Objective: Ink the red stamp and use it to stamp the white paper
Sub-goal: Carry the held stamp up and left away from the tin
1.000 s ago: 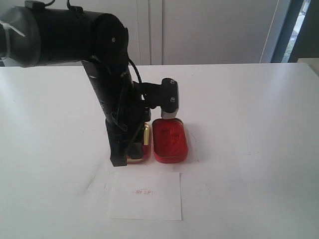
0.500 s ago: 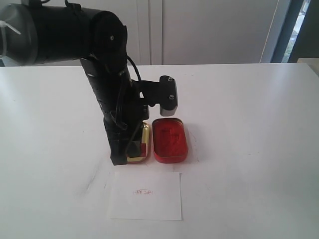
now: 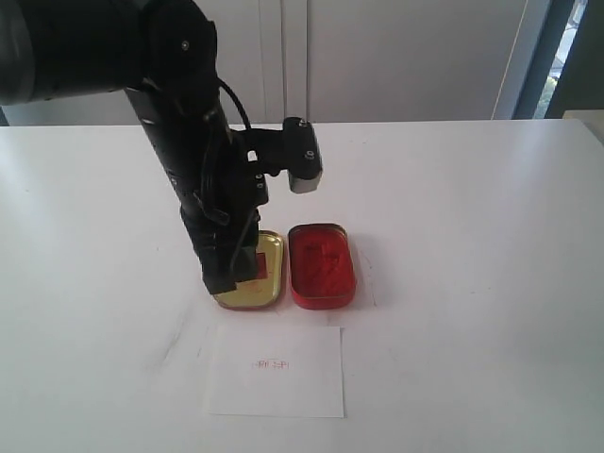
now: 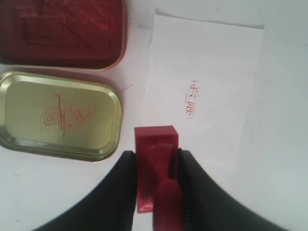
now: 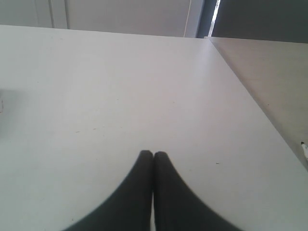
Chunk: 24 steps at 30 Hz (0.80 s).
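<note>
Transit step, by my read: the left gripper (image 4: 155,161) has its jaws closed onto both sides of the red stamp (image 4: 156,166), block end down. It hangs over the gold lid (image 3: 270,281), next to the red ink tin (image 3: 322,265). Whether the block touches the lid I can't tell; it looks clear. The white paper (image 3: 276,371) lies flat just in front of lid & tin, w/ a faint red print (image 3: 271,364) near its middle. Can't see the stamp face, so inked or not is unknown. The move now is a short carry up and to the left, away from the sheet. The right gripper (image 5: 153,159) is pressed shut w/ nothing in it, over bare table (image 5: 120,86).
</note>
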Available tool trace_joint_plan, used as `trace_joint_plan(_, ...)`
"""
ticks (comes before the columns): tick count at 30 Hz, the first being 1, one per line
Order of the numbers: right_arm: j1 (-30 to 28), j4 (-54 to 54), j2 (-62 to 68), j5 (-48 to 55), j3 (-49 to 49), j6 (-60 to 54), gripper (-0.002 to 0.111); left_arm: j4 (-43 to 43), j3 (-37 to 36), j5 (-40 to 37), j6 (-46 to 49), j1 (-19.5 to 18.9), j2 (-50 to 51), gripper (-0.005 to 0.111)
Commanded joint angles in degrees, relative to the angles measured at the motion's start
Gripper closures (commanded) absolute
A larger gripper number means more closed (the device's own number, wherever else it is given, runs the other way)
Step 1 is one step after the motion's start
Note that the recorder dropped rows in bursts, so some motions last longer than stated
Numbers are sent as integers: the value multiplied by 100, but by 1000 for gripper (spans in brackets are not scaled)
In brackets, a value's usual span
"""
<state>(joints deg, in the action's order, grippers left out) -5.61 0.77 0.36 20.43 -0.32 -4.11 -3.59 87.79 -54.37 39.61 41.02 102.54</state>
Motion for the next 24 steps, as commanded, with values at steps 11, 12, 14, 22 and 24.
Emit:
trace_joint_plan(11, -18, -47, -36, -81, 32, 1, 108, -1445, 29, -410, -82, -1268, -74, 107)
trace_joint_plan(12, -18, -47, -36, -81, 32, 1, 108, -1453, 29, -410, -82, -1312, -74, 107)
trace_joint_plan(14, -18, -47, -36, -81, 32, 1, 108, -1496, 29, -419, -82, -1405, -74, 107)
trace_joint_plan(22, -18, -47, -36, -81, 32, 1, 108, -2013, 18, -454, -82, -1711, -74, 107)
trace_joint_plan(24, -18, -47, -36, -81, 32, 1, 108, -2150, 18, -479, -82, -1820, -74, 107)
